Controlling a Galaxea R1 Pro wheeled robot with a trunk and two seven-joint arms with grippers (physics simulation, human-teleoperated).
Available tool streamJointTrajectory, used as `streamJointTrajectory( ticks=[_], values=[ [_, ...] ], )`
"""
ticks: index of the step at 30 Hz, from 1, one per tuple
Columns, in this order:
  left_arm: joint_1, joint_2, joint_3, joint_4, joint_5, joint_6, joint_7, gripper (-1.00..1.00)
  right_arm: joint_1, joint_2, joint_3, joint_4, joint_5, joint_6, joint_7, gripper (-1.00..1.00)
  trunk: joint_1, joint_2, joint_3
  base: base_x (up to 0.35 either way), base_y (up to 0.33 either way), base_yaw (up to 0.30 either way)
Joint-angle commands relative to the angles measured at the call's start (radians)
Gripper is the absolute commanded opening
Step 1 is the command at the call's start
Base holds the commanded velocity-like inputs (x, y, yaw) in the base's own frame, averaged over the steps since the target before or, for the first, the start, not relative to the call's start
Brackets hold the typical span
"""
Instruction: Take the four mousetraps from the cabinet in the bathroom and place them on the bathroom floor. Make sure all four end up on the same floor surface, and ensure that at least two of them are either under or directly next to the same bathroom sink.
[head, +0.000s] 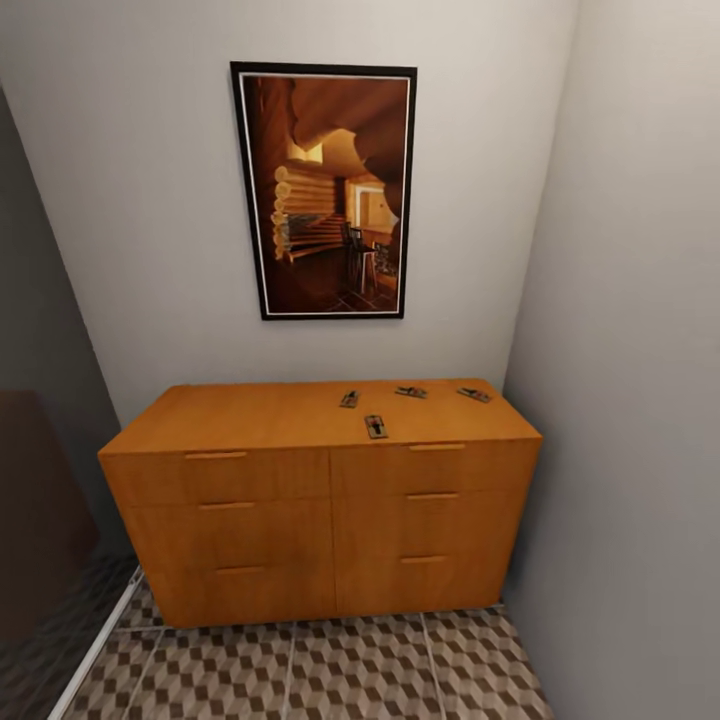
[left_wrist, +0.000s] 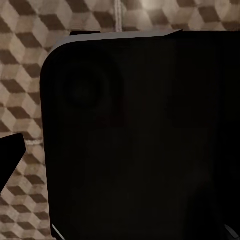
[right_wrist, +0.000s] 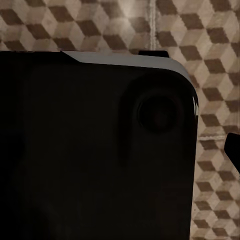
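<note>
On the flat top of the cabinet (head: 320, 470), toward its right half, four mousetraps are seen lying flat and well apart from one another. One mousetrap (head: 349, 399) is set with its long axis running front to back, tilted slightly to the right; a second mousetrap (head: 375, 427) is placed nearest the front edge, its long axis also running front to back. A third mousetrap (head: 411, 392) is laid with its long axis nearly parallel to the back wall, and a fourth mousetrap (head: 474, 395), nearest the right end, is likewise laid crosswise with a slight diagonal. Which end of each trap carries the red mark is too small to be told. Six drawer fronts are counted on the cabinet, in two columns of three, each with one slim handle. One framed picture (head: 324, 190) is hung on the wall above. The bathroom floor (head: 330, 670), tiled in a cube pattern, is shown below the cabinet in the head view and behind the dark hardware in both wrist views. In the left wrist view a large dark rounded body (left_wrist: 140, 135) is presented over the tiles, and a like dark rounded body (right_wrist: 95, 150) in the right wrist view; the arms' pose cannot be read from these, and whether either gripper is released or clenched cannot be told.
</note>
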Motion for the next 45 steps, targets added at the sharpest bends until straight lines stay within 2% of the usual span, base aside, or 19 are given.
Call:
streamJointTrajectory(
  ticks=[1, 14, 27, 45],
  values=[
    [0.0, 0.0, 0.0, 0.0, 0.0, -0.003, 0.0, 1.0, 0.0, 0.0, 0.0, 0.0, 0.0, -0.002, -0.001, 1.0, 0.0, 0.0, -0.001, 0.183, 0.0, 0.0],
    [0.0, -0.002, 0.0, 0.0, 0.0, -0.003, 0.0, 1.0, 0.0, 0.0, 0.0, 0.0, 0.0, -0.002, -0.001, 1.0, 0.0, 0.0, -0.001, 0.173, 0.0, 0.029],
    [0.0, 0.0, 0.0, 0.0, 0.0, -0.003, 0.0, 1.0, 0.0, 0.0, 0.0, 0.0, 0.0, -0.002, -0.001, 1.0, 0.0, 0.0, -0.001, 0.013, 0.0, 0.134],
    [0.0, 0.0, 0.0, 0.0, 0.0, -0.003, 0.0, 1.0, 0.0, -0.001, 0.0, 0.0, 0.0, -0.002, -0.001, 1.0, 0.0, 0.0, -0.001, 0.0, 0.0, 0.014]
  ],
)
